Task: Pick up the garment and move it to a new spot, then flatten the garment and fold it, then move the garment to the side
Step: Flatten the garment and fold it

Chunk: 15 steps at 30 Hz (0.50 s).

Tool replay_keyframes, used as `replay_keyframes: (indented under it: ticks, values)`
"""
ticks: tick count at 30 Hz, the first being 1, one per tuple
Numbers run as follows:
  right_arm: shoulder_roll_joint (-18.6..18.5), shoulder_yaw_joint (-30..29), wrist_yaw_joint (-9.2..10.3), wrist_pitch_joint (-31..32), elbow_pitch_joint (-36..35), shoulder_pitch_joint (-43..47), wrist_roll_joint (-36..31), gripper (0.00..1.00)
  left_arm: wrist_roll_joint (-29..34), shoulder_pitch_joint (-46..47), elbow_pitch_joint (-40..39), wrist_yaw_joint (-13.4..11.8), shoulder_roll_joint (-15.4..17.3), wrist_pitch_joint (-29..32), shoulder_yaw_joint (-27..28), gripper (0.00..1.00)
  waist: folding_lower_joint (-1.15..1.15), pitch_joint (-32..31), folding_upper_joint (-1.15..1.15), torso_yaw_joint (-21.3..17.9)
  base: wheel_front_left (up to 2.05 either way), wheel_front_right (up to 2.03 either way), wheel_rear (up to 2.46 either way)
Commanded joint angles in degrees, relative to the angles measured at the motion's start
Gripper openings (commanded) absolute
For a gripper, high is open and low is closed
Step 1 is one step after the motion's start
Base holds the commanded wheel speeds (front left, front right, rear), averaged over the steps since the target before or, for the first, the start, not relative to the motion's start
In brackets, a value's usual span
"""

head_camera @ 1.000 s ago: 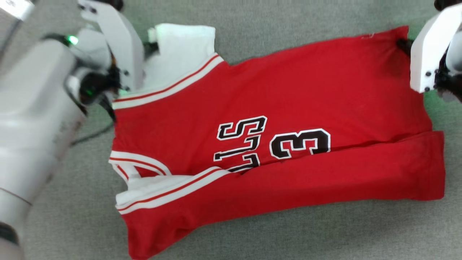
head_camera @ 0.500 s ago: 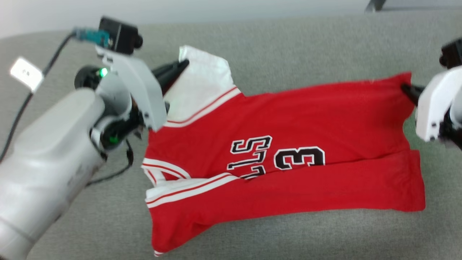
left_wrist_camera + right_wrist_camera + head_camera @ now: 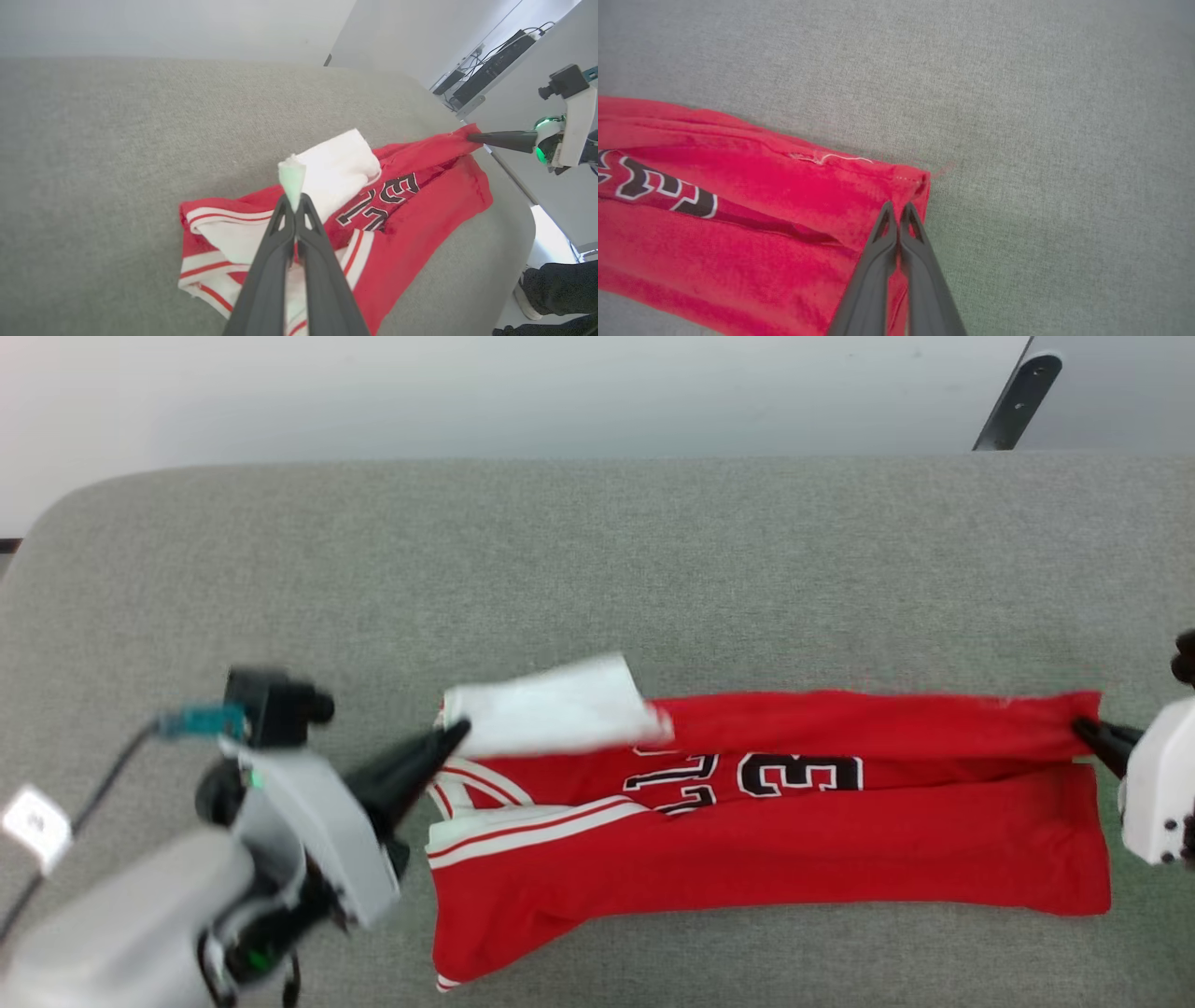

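The garment [image 3: 794, 840], a red jersey with white panels and black numbers, lies lengthwise on the grey cushion [image 3: 597, 569]. Its near side is folded over. Its far edge is raised and curls over the lettering. My left gripper [image 3: 455, 735] is shut on the corner of the white panel [image 3: 551, 714] at the garment's left end. In the left wrist view that pinched white corner pokes out past the left gripper [image 3: 294, 207]. My right gripper [image 3: 1083, 732] is shut on the red hem corner at the right end. The right wrist view shows the right gripper [image 3: 896, 210] closed on the garment [image 3: 738, 224].
The grey cushion reaches well beyond the garment on the far side and to the left. Its rounded edge [image 3: 523, 219] drops off just past the right gripper [image 3: 472, 137]. A dark pole [image 3: 1018, 392] stands behind. A person's dark-clad leg [image 3: 556, 287] is on the floor beyond that edge.
The head camera has tilted up. Both grippers have carried the garment's far edge toward its near side, so the far half now curls over the lettering and the red band looks narrower.
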State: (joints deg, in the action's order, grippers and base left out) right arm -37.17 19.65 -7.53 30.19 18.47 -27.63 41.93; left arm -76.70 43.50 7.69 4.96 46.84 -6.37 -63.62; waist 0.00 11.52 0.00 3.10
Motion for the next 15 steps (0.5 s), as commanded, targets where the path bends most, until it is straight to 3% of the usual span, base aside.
replay_keyframes:
  ticks: [1,9,15]
  values:
    - [-0.1,-1.0,0.09,0.1,-0.7,1.5,-0.2,0.00,-0.6,-1.9,-1.2,-0.8,0.2,-1.1,0.0,0.00,0.00,0.2,0.00,0.1,0.00,0.00,0.00]
    - [1.6,-6.1,0.09,1.8,-3.5,6.4,-2.3,0.00,-0.7,-8.7,-5.3,-4.3,2.2,-4.5,-1.3,0.00,0.00,2.5,0.00,0.5,0.00,0.00,0.00]
    - [3.5,-7.3,0.09,2.5,-3.6,7.5,-5.2,0.00,1.9,-8.7,-2.4,-7.2,-0.4,-5.3,-2.5,0.00,0.00,4.4,0.00,0.7,0.00,0.00,0.00]
